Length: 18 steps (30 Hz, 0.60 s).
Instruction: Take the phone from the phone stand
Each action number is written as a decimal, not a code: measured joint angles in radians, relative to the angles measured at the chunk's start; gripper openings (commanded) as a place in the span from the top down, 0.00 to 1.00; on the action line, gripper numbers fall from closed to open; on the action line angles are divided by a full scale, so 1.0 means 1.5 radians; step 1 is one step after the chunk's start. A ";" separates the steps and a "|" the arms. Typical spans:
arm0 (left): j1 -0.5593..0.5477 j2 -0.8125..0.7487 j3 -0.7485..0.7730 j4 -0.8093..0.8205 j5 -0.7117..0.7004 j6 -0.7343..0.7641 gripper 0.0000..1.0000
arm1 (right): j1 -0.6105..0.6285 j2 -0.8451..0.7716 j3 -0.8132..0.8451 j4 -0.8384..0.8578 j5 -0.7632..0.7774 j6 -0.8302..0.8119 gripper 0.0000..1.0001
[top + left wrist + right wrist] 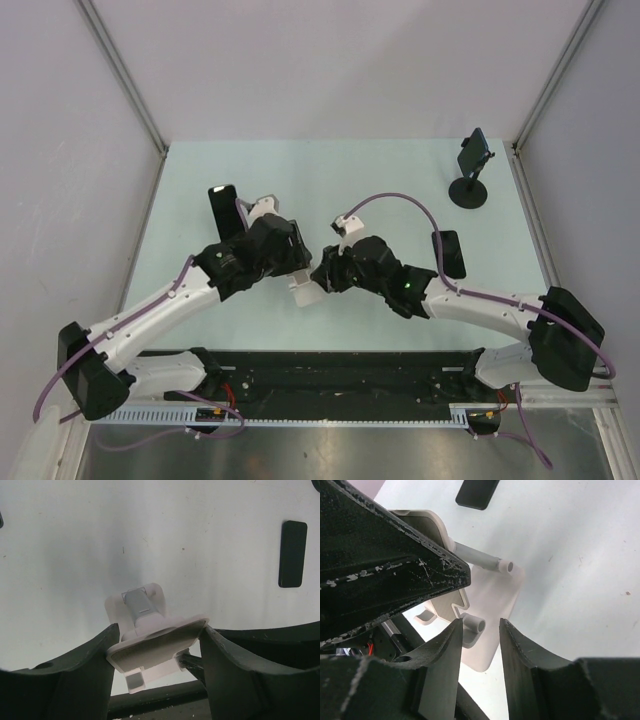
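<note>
Plainly, the left gripper [159,635] is clamped across the flat plate of a white plastic phone stand [150,655], one finger on each edge. The right gripper [480,624] has its jaws part-way apart on either side of a short white peg [473,627] on that same stand, with a gap showing on one side, so it grips nothing yet. This stand carries no phone that I can see. A flat black phone [450,253] lies on the pale green table [350,180] just beside the right forearm, and a second black phone [225,210] sits by the left wrist. The only phone in a holder is the dark phone [475,150] perched on a black round-footed stand [469,190] at the far right corner, well apart from both grippers. Which phone the task means I cannot say for sure. The nearest risk is the peg: it is small and rounded, so a pinch there could slip off or skew. With both arms on one light piece, pulling in different directions could twist or strain its hinge. A sweep of the right forearm could shove the phone beside it. If the far phone is the target, both grippers are busy elsewhere.
</note>
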 measured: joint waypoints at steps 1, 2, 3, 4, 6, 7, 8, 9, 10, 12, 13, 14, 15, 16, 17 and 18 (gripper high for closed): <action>-0.001 0.001 0.000 0.000 -0.001 -0.001 1.00 | -0.001 -0.003 0.000 -0.006 0.003 0.004 0.59; -0.001 0.002 0.000 0.000 -0.001 -0.002 1.00 | -0.004 -0.007 0.000 -0.013 0.006 0.008 0.59; -0.001 0.003 0.001 0.000 -0.002 -0.003 0.99 | -0.006 -0.012 0.000 -0.021 0.005 0.013 0.59; -0.001 0.003 0.001 0.000 -0.003 -0.003 1.00 | -0.010 -0.019 0.000 -0.030 0.002 0.019 0.59; -0.001 0.004 0.005 -0.001 -0.007 -0.002 1.00 | -0.024 -0.029 0.000 -0.042 -0.015 0.035 0.59; -0.001 0.006 0.008 0.000 -0.008 -0.002 1.00 | -0.033 -0.032 0.000 -0.044 -0.026 0.042 0.59; -0.001 0.008 0.012 0.000 -0.009 -0.002 1.00 | -0.047 -0.035 0.000 -0.045 -0.045 0.054 0.59; -0.001 0.009 0.017 0.002 -0.011 -0.002 1.00 | -0.057 -0.036 0.000 -0.045 -0.061 0.067 0.59; -0.001 0.011 0.020 0.003 -0.011 0.000 1.00 | -0.065 -0.037 0.000 -0.045 -0.078 0.075 0.59; -0.001 0.014 0.028 0.006 -0.011 0.004 1.00 | -0.082 -0.037 0.000 -0.045 -0.109 0.091 0.59; -0.001 0.016 0.033 0.009 -0.011 0.008 0.99 | -0.090 -0.037 0.000 -0.042 -0.126 0.103 0.59; -0.002 0.016 0.034 0.010 -0.011 0.009 1.00 | -0.094 -0.037 0.000 -0.040 -0.133 0.107 0.59; -0.002 0.016 0.035 0.012 -0.010 0.010 1.00 | -0.102 -0.037 0.000 -0.036 -0.149 0.116 0.59; -0.002 0.016 0.036 0.015 -0.010 0.010 1.00 | -0.109 -0.037 0.000 -0.033 -0.164 0.126 0.59; -0.002 0.017 0.038 0.018 -0.008 0.011 0.99 | -0.115 -0.037 0.000 -0.030 -0.178 0.135 0.59; -0.002 0.017 0.038 0.023 -0.006 0.011 1.00 | -0.121 -0.037 0.000 -0.027 -0.192 0.143 0.59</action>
